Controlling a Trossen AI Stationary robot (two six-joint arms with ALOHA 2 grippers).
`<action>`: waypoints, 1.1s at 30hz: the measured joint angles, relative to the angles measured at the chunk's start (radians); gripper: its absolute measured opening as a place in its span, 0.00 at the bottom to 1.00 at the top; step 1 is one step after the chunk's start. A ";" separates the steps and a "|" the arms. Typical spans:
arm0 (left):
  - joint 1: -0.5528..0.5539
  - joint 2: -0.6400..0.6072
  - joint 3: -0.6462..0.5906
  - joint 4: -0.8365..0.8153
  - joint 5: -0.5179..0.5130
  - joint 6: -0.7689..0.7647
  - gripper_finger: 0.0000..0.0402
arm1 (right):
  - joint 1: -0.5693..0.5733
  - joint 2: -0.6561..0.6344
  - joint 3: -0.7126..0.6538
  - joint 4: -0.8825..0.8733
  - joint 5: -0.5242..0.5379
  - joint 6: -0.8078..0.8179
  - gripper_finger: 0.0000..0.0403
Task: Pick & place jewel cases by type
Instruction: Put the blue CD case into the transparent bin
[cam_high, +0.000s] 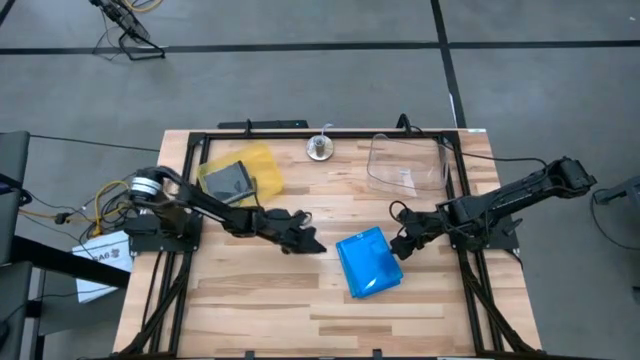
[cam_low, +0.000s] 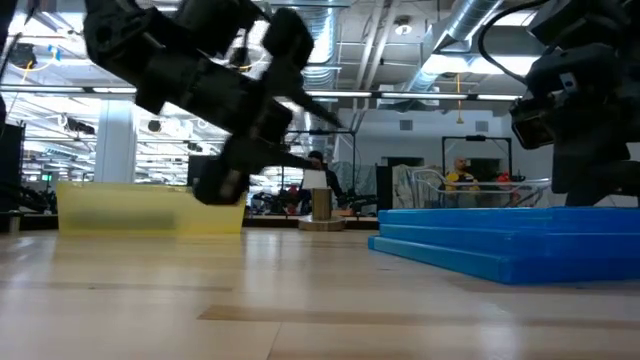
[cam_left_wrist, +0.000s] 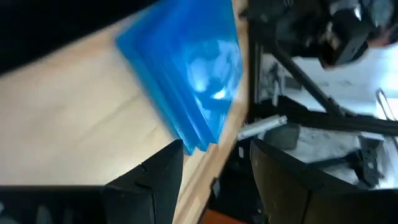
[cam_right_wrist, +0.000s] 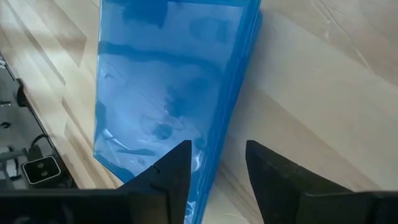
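**Blue cases mid-surface, both arms close by**

Blue jewel cases (cam_high: 369, 263) stacked flat on the wooden surface (cam_high: 250, 300), between the arms; right gripper (cam_high: 400, 247) at the stack's right edge, fingers (cam_right_wrist: 171, 177) parted, gripping nothing; left gripper (cam_high: 308, 243) just left of the stack, fingers (cam_left_wrist: 158, 180) apart and empty; grey case (cam_high: 227, 181) in the yellow tray (cam_high: 262, 165); clear bin (cam_high: 405, 160) back right.

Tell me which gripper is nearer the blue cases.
Right. The right gripper sits at the edge of the blue cases, fingers apart. The left gripper hangs a little farther off, on their other side.
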 joint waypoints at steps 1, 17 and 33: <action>-0.005 0.031 0.019 0.016 0.010 0.000 0.45 | 0.000 0.000 0.000 -0.003 0.000 -0.001 0.36; 0.005 0.186 0.144 0.035 0.126 -0.008 0.45 | 0.000 0.021 0.000 -0.068 0.015 -0.027 0.04; 0.006 0.195 0.144 -0.075 0.033 0.038 0.45 | 0.000 0.039 0.001 -0.065 0.033 -0.009 0.00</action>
